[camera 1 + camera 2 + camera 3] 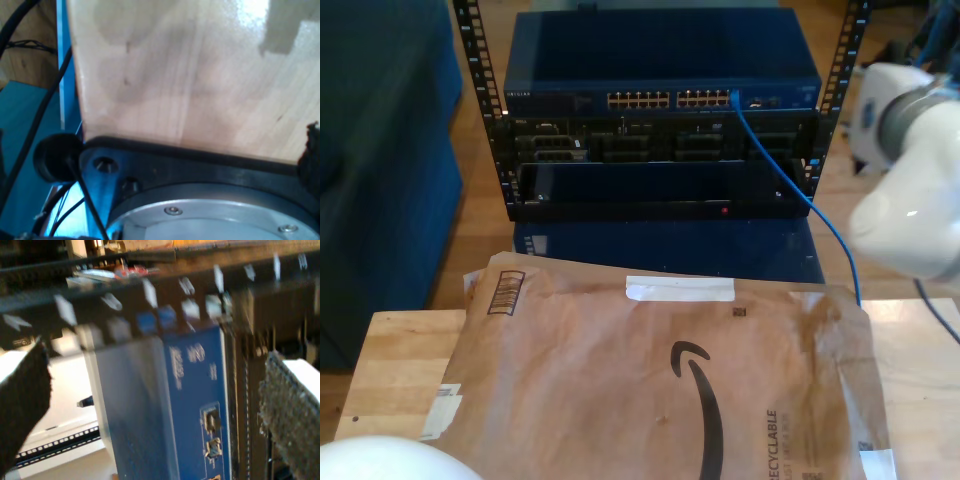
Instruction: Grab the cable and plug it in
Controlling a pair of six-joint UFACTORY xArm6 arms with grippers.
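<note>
The blue cable (820,215) has one end in a port (733,97) of the blue switch (660,60) at the top of the rack. From there it hangs down toward the exterior view's right and passes behind the brown mailer. My second gripper (155,410) is open, its two fuzzy pads (292,410) far apart with nothing between them. Its blurred view faces the blue switch (195,390) at an angle. One dark pad (312,150) of my first gripper shows over the wooden table (190,75). Its jaws are not visible.
A large brown paper mailer (660,390) covers most of the wooden table (390,360). A white arm (910,200) stands at the exterior view's right beside the rack (660,170). An arm's black base plate (200,165) and black leads (30,135) lie below the first wrist camera.
</note>
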